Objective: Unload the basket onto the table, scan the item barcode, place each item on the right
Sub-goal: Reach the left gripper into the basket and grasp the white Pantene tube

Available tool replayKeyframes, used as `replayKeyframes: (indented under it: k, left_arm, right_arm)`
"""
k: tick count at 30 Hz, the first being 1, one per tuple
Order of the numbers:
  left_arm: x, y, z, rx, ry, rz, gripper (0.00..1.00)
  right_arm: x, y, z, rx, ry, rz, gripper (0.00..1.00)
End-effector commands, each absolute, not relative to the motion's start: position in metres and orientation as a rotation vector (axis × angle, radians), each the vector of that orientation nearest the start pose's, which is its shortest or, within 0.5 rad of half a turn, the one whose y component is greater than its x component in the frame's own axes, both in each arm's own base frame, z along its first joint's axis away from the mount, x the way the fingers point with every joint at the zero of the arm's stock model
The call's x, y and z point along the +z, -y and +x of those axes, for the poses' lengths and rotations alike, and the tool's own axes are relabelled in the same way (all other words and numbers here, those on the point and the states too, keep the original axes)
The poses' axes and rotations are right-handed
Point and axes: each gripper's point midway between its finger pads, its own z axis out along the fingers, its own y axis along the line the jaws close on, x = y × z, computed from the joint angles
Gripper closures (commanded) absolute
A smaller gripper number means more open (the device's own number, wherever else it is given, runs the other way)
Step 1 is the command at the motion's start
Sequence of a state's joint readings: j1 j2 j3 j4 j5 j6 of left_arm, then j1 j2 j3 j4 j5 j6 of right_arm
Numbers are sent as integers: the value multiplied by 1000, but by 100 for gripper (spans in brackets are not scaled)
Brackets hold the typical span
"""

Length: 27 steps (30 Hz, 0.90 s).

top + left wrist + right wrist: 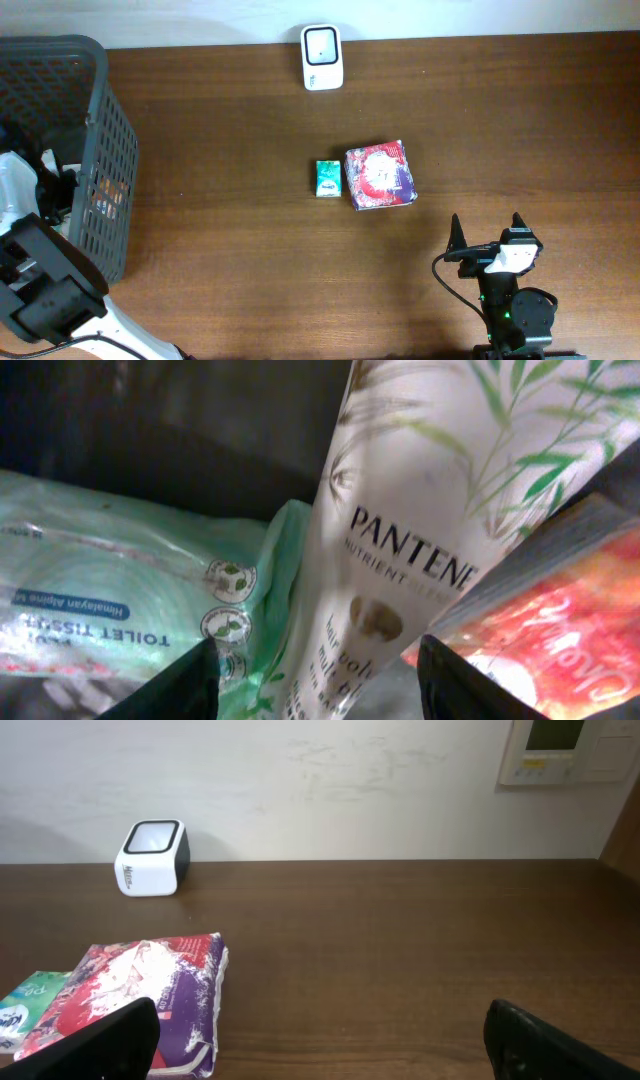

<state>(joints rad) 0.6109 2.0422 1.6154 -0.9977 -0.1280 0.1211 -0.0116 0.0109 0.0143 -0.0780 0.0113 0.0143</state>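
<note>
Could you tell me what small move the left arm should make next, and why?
Probably close the left gripper on the Pantene pack. Its fingers stand apart on either side of it, with a toilet tissue pack and a red packet crowding in. The pack must leave the basket before it can reach the scanner.

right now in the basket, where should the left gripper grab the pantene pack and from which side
Across its narrow width, from above, as the left gripper is lined up, I'd say. The Pantene pack is long and slim, lying between the toilet tissue pack and a red packet, so the fingers should slip down along its two long edges.
</note>
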Motion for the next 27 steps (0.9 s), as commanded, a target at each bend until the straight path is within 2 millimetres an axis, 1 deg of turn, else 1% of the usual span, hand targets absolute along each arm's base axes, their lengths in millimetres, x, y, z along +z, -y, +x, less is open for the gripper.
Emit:
replayKeyframes:
  k: [1,3,5,6,7,9,11,13,15,16,17,18,19,20,21,22,24,25,26,27]
  left_arm:
    - [60,-257,341,226,-2930,-693,49]
    - [61,-259,344,232,-2917,-691,50]
    - [61,-260,345,232,-2912,-690,64]
    - [61,-259,346,220,-2909,-688,68]
    - [61,-255,348,185,-2905,-682,69]
    - [59,-253,349,166,-2907,-677,68]
    - [56,-251,345,158,-2926,-681,64]
    - [47,-246,338,143,-2954,-686,62]
    - [33,-240,330,129,-2981,-692,60]
    - [28,-239,327,127,-2984,-694,63]
    - [26,-239,327,128,-2983,-693,70]
    - [26,-240,328,131,-2978,-692,79]
    - [29,-243,330,146,-2969,-694,85]
    - [33,-247,332,171,-2960,-695,92]
    - [41,-250,336,180,-2942,-692,95]
    - [52,-254,342,193,-2919,-688,98]
    - [82,-262,353,223,-2859,-676,100]
    - [108,-268,362,249,-2804,-668,100]
    - [121,-271,366,263,-2770,-674,100]
    - [164,-277,375,287,-2647,-743,100]
  right_arm:
    - [155,5,246,-15,-1650,27,1]
    - [155,5,246,-15,-1650,27,1]
    - [155,5,246,-16,-1650,27,1]
    - [155,5,246,-15,-1650,27,1]
    - [155,5,246,-16,-1650,27,1]
    - [155,5,246,-16,-1650,27,1]
    - [155,5,246,-15,-1650,27,1]
    - [155,5,246,-16,-1650,27,1]
    - [155,5,246,-16,-1650,27,1]
    - [155,5,246,-15,-1650,27,1]
    - [155,5,246,-16,-1650,27,1]
    - [155,5,246,-15,-1650,27,1]
    - [155,5,246,-16,-1650,27,1]
    - [155,5,246,-15,-1650,27,1]
    - [155,5,246,-15,-1650,27,1]
    - [155,5,246,-16,-1650,27,1]
    - [155,5,246,-16,-1650,27,1]
    - [155,5,246,-16,-1650,27,1]
    - [155,5,246,-15,-1650,27,1]
    - [155,5,246,-15,-1650,27,1]
